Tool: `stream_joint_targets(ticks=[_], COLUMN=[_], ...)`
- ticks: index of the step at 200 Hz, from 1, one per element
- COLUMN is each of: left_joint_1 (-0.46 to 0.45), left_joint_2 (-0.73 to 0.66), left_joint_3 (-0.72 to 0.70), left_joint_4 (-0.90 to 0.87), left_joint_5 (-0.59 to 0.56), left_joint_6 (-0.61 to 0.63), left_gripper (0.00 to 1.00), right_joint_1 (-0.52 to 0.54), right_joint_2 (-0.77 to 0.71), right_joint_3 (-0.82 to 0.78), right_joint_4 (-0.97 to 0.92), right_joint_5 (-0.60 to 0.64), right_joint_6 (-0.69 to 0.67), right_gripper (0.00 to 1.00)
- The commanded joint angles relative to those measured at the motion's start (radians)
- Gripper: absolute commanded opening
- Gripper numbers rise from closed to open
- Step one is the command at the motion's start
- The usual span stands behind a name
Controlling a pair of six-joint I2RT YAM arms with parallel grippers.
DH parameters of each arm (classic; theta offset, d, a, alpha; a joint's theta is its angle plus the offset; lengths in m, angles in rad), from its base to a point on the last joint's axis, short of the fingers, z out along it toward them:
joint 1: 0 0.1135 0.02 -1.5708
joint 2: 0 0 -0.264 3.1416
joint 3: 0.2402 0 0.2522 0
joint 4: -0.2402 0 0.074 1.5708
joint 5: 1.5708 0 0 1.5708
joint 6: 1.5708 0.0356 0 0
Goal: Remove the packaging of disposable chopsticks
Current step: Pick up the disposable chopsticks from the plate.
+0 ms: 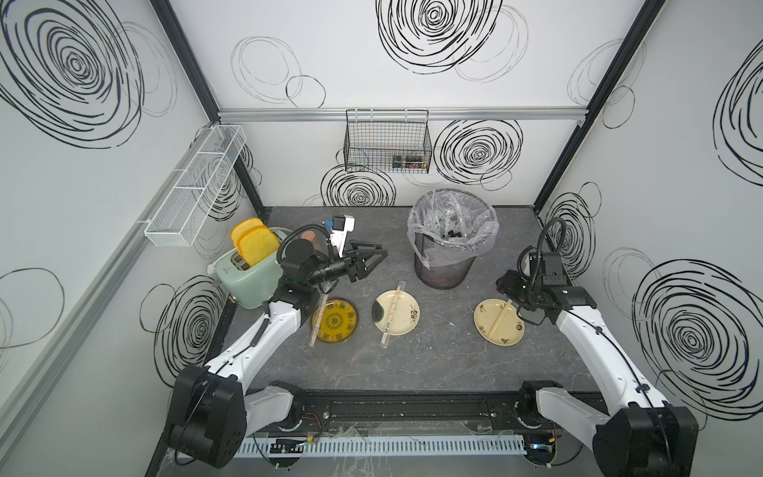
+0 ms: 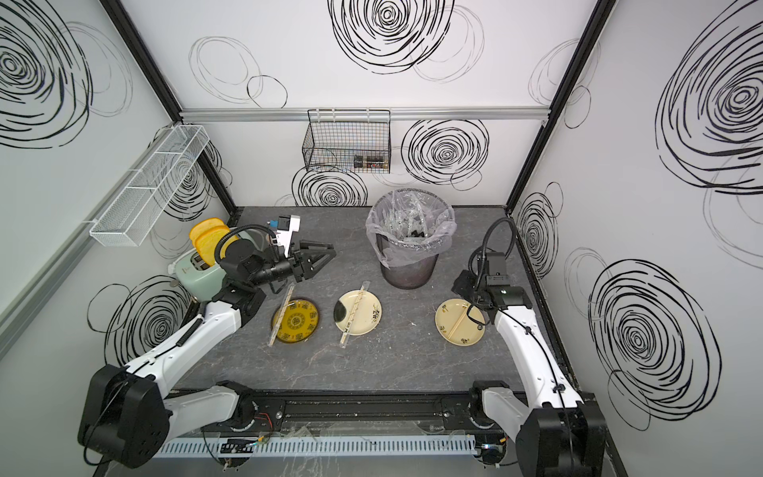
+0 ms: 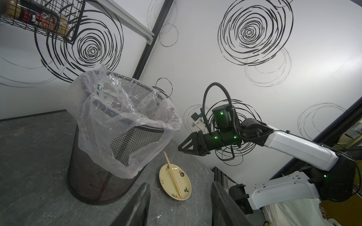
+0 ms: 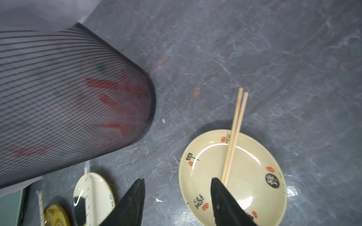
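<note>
On the right plate (image 1: 512, 332): one pair (image 1: 498, 320) lies bare across it, lower right of both top views. No sleeve shows on it in the right wrist view. I count this pair done.
Middle plate (image 1: 406, 326): the second pair (image 1: 393, 312) sits inside its clear sleeve (image 1: 385, 339), laid across the plate with both ends past the rim. Not yet unwrapped.
Left plate (image 1: 340, 330): the third pair (image 1: 318, 320) is also in a sleeve (image 1: 313, 338), along the plate's left edge, with its far end close under my left arm. Not yet unwrapped.
Bin (image 1: 444, 268): it stands above the plates, at upper centre of both top views. Crumpled clear wrappers (image 3: 100, 91) with green print lie inside the liner (image 3: 94, 125), seen best in the left wrist view.
Progress: by my reading, one pair of three is finished and two are left.
Left claw (image 1: 377, 258): it hangs above the table between the toaster (image 1: 243, 281) and the bin, up and left of the middle plate. The fingers stand apart at a moderate gap with nothing between them, so it is released, empty and touching nothing.
Right claw (image 4: 178, 195): it hangs over the right plate's far edge. The left wrist view shows it well clear above the plate. The fingers are parted about as much as the left's, with only table and plate seen through the gap. It is released, with no grip on the bare pair.
Next, as I judge it: the middle pair looks the nearer job for both claws.
</note>
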Motion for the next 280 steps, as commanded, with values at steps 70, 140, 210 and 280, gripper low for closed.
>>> stream_joint_targets(ticks=[70,140,210,280], left_joint_1=[-0.027,-0.029,-0.027,0.007], left_joint_2=[0.041,0.045,0.071,0.036], left_joint_3=[0.064,0.106,0.138,0.097], left_joint_4=[-0.159,-0.35,-0.478,-0.514], left_joint_5=[-0.048,-0.172,-0.326,-0.453], left_joint_6=[0.146,0.311,0.395,0.35], left_gripper=[0.54,0.54,0.52,0.51], right_joint_1=[0.239,0.299,0.331,0.392], right_joint_2=[-0.125,-0.174,-0.207,-0.129], right_joint_3=[-0.094,-0.146,-0.188,-0.171], right_joint_4=[0.315,0.48,0.531,0.595], right_joint_5=[-0.023,-0.018,-0.092,-0.143], right_joint_6=[-0.054,-0.162,-0.237,-0.291], right_gripper=[0.59,0.58,0.59,0.59])
